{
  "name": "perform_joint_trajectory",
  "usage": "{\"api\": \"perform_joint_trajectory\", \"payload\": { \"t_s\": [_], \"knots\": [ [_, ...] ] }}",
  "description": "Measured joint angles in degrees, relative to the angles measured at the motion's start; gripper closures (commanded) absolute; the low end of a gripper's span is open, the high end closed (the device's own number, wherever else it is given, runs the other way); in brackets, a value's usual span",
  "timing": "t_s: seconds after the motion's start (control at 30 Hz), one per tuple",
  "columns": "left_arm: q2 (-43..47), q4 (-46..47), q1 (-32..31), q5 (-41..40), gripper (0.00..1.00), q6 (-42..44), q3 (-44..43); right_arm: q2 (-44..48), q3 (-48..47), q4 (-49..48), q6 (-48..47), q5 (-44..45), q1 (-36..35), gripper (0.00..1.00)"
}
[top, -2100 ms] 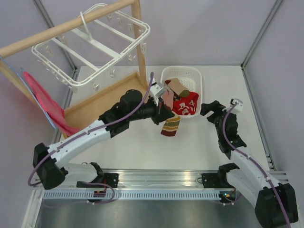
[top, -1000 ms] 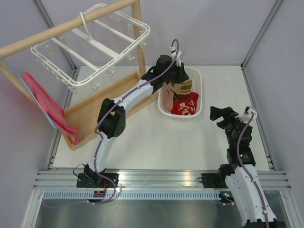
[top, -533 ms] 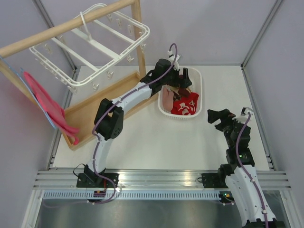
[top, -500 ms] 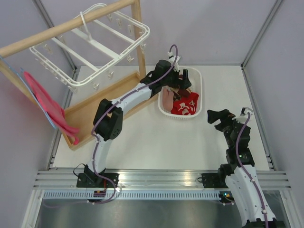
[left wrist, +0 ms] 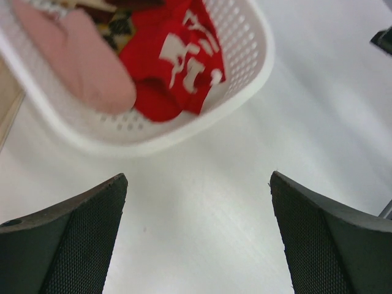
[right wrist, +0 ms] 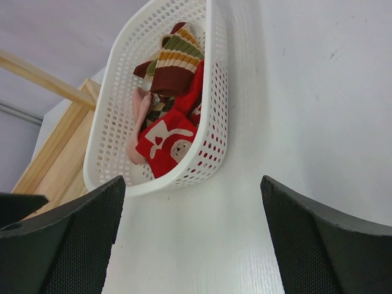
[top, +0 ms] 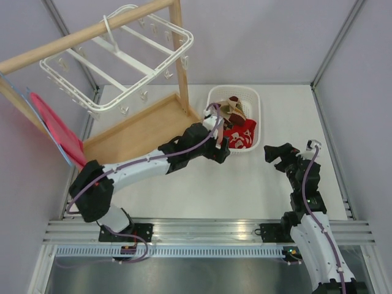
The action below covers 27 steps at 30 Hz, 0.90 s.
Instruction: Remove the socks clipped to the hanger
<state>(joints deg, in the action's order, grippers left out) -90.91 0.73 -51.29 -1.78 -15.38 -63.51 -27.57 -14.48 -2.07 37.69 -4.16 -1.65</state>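
Observation:
The white hanger [top: 116, 58] hangs from the wooden rail at the back left, and its clips are bare. The socks lie in the white basket [top: 256, 116]: a brown striped sock [top: 233, 108] on top, a red sock [top: 240, 136] [left wrist: 174, 58] [right wrist: 165, 144] and a pale pink sock [left wrist: 79, 61] [right wrist: 138, 128]. My left gripper [top: 222, 150] [left wrist: 197, 177] is open over the table just in front of the basket, holding nothing. My right gripper [top: 275, 153] [right wrist: 191, 180] is open and empty, to the basket's near right.
A wooden rack [top: 141, 122] with an upright post [top: 179, 55] stands left of the basket. A red cloth [top: 58, 131] hangs at the far left. The arms' aluminium rail [top: 202, 229] runs along the near edge. Metal frame posts rise at the table corners.
My left gripper opened over the basket and let go of the striped sock. The left arm then drew back toward the near left. The right arm barely moved.

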Motion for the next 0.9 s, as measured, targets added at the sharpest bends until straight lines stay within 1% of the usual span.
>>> {"api": "perform_joint_trajectory", "payload": {
  "t_s": [0.1, 0.23, 0.3, 0.37, 0.5, 0.67, 0.8, 0.9],
  "knots": [
    [10.4, 1.3, 0.2, -3.6, 0.0, -2.0, 11.2, -0.6, 0.1, 0.1, 0.0, -0.4, 0.0, 0.06],
    [25.2, 2.8, -0.1, -7.9, 0.0, -5.0, 24.0, -1.0, 0.4, 0.0, -0.3, -0.7, 0.0, 0.06],
    [33.4, 1.6, -0.1, -10.8, 0.0, -7.0, 30.0, -1.2, 0.7, 0.0, -0.5, -0.8, 0.0, 0.06],
    [41.9, -1.6, -0.1, -14.6, 0.0, -9.6, 34.0, -1.6, 1.0, 0.1, -0.7, -1.0, 0.0, 0.06],
    [56.7, -9.5, -0.1, -22.4, 0.0, -14.1, 35.8, -2.3, 1.1, 0.4, -1.1, -1.2, 0.0, 0.06],
    [71.6, -16.9, -0.1, -28.8, 0.0, -15.7, 34.9, -2.5, 1.1, 0.4, -1.4, -1.2, 0.0, 0.06],
    [79.1, -22.0, -0.1, -32.9, 0.0, -15.7, 33.5, -2.5, 1.1, 0.5, -1.6, -1.3, 0.0, 0.06],
    [83.0, -25.3, -0.1, -35.0, 0.0, -15.8, 33.0, -2.5, 1.1, 0.7, -1.7, -1.4, 0.0, 0.06]
  ]
}}
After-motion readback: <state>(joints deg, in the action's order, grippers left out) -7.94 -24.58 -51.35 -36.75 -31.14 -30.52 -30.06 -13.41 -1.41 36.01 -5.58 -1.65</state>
